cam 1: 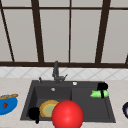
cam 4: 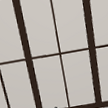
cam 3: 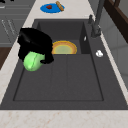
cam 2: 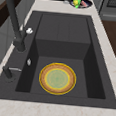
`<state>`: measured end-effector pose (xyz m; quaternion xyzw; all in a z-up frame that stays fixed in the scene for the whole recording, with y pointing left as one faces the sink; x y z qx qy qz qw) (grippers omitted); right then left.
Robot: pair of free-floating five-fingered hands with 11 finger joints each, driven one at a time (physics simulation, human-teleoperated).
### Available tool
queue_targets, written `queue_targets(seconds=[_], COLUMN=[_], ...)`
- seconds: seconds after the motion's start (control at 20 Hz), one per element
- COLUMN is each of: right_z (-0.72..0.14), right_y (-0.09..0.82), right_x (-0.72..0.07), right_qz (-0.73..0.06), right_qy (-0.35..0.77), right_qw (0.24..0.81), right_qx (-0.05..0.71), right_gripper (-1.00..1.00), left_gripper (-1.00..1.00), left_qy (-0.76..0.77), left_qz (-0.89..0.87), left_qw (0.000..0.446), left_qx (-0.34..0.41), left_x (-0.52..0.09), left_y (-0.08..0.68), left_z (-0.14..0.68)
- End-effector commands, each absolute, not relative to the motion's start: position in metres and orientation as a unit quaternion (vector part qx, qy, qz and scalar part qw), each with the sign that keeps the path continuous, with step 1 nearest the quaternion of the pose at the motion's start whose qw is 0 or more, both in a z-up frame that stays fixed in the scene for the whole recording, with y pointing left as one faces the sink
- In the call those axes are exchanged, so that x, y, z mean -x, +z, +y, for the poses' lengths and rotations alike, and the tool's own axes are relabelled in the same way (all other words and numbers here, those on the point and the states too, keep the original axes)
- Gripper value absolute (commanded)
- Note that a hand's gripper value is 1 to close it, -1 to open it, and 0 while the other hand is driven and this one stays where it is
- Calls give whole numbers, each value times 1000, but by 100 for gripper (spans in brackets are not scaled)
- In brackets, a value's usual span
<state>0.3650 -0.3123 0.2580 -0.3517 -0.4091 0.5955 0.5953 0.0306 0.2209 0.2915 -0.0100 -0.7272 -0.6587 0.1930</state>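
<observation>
At the far left a blue plate [cam 1: 7,105] sits on the table [cam 1: 15,86], with a red bit and a brown stick on it. Right of it is the dark sink [cam 1: 30,100]. The left hand [cam 1: 34,113] hangs at the sink's front left corner, just beside the yellow dish [cam 1: 46,108] that lies flat on the floor of the left basin; whether its fingers are spread or curled cannot be told. A big red ball [cam 1: 67,115] stands in front of the sink's middle, covering part of the dish in the front view. Behind the basin the faucet [cam 1: 56,71] rises at the back rim, with a small lever [cam 1: 40,80] to its left and a white knob [cam 1: 74,83] to its right.

The right half of the sink is a shallow, flat tray with bare room across it. Over its right side the right hand [cam 1: 102,87] holds a rounded green thing [cam 1: 96,94], fingers curled round it; in the right side view the hand [cam 3: 35,42] sits on top of the green thing, above the tray's outer edge, well apart from the dish. At the far right edge a dark bowl [cam 1: 125,109] rests on the table. Behind everything is a window [cam 1: 70,32] with dark bars.
</observation>
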Motion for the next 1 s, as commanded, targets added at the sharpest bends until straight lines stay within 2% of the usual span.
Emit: queue_targets(seconds=[0.0, 0.95], right_z=[-340, -477], right_y=[263, 313], right_x=[-355, -308], right_qz=[-410, -417], right_qy=[588, 590], right_qw=[602, 602], right_qx=[351, 341], right_gripper=[100, 100], left_gripper=[0, 0], left_qy=[-659, -659], left_qz=[-727, -727], left_qw=[193, 193], left_qx=[10, 10], left_x=[-31, -31], left_y=[292, 292], left_z=[221, 221])
